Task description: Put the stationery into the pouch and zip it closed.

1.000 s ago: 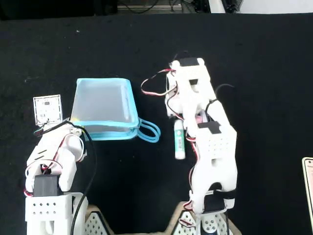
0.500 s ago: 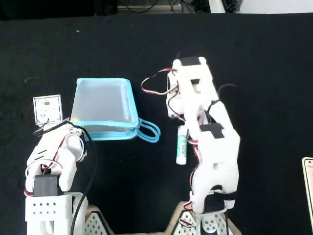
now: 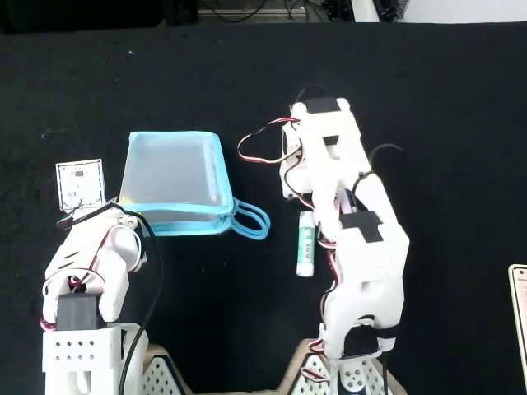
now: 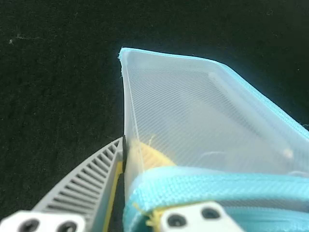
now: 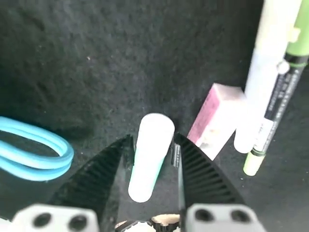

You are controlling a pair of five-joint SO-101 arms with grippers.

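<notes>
The translucent pouch with blue trim lies flat left of centre, its blue loop toward the middle. My left gripper is shut on the pouch's near left corner, and something yellow shows through the mesh there. A white and green glue stick lies on the black table beside the right arm. My right gripper is part open around the glue stick, one finger on each side. A pink eraser and pens lie just beyond it.
A small white card lies left of the pouch. Another card's edge shows at the table's right side. The blue loop is close beside the right gripper. Open black tabletop lies behind and to the right.
The right arm has shifted slightly right and toward the near edge, and the glue stick has moved with it, away from the loop. The left arm and pouch have not moved.
</notes>
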